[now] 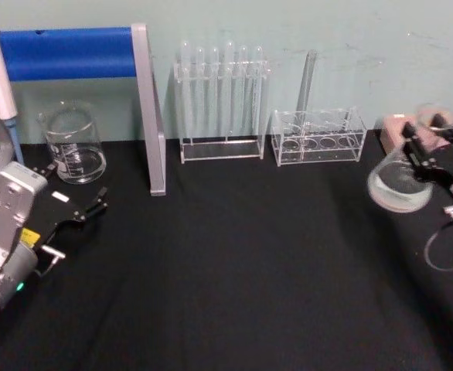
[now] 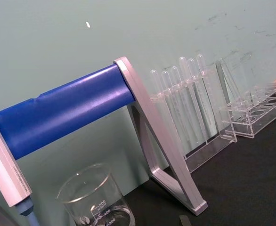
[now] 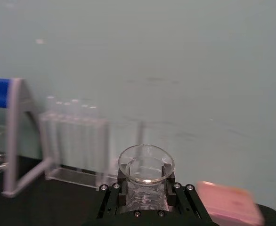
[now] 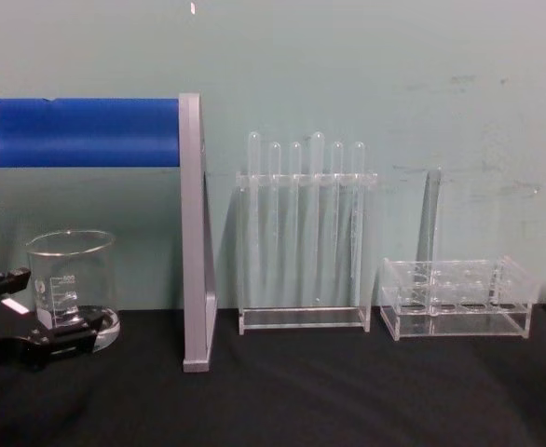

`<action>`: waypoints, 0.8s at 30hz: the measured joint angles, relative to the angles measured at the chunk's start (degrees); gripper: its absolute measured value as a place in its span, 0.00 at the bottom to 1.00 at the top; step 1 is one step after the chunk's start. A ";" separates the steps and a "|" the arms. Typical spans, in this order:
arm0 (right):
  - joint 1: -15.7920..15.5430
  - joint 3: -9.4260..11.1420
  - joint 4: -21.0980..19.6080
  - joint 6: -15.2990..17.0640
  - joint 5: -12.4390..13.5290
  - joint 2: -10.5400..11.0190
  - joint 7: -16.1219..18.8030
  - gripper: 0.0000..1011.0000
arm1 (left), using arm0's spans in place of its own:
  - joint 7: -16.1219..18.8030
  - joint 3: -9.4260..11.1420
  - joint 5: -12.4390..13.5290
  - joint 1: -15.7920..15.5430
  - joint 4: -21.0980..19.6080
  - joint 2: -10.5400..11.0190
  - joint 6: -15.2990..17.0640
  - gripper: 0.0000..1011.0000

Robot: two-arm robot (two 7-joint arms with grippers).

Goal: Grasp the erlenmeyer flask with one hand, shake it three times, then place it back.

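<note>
Far right, right gripper (image 1: 423,148) clamps erlenmeyer flask (image 1: 399,184) at neck; likely light, slick, fragile glass, so keep grip there. Left gripper (image 1: 92,207) parked near-left, jaws apart.

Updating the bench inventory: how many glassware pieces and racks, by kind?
clear glass conical erlenmeyer flask, in the right gripper: 1
clear cylindrical graduated glass beaker: 1
thin clear test tubes: 7
clear acrylic test tube racks: 2
Total: 11

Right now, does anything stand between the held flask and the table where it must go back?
Nothing visible does. The right gripper holds the erlenmeyer flask tilted above bare black cloth; the pink block lies behind it, the low rack beside.
</note>
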 joint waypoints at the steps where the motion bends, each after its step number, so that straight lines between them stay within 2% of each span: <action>1: 0.70 -0.85 0.40 0.02 0.00 -0.11 1.27 0.45 | 0.00 0.00 0.00 0.00 0.00 0.00 0.00 0.99; 7: 3.44 -4.62 2.01 -0.07 0.16 -0.28 6.14 0.45 | 0.00 0.00 0.00 0.00 0.00 0.00 0.00 0.99; 10: 5.15 -7.54 2.87 -0.19 0.88 0.04 9.42 0.45 | 0.00 0.00 0.00 0.00 0.00 0.00 0.00 0.99; 14: 6.66 -10.46 3.60 -0.46 1.69 0.61 12.41 0.45 | 0.00 0.00 0.00 0.00 0.00 0.00 0.00 0.99; 15: 6.66 -10.46 3.60 -0.46 1.69 0.61 12.41 0.45 | 0.00 0.00 0.00 0.00 0.00 0.00 0.00 0.99; 17: 7.64 -12.32 4.07 -0.74 2.26 1.00 14.35 0.45 | 0.00 0.00 0.00 0.00 0.00 0.00 0.00 0.99; 24: 8.84 -14.59 4.57 -1.07 3.43 2.01 16.25 0.45 | 0.00 0.00 0.00 0.00 0.00 0.00 0.00 0.99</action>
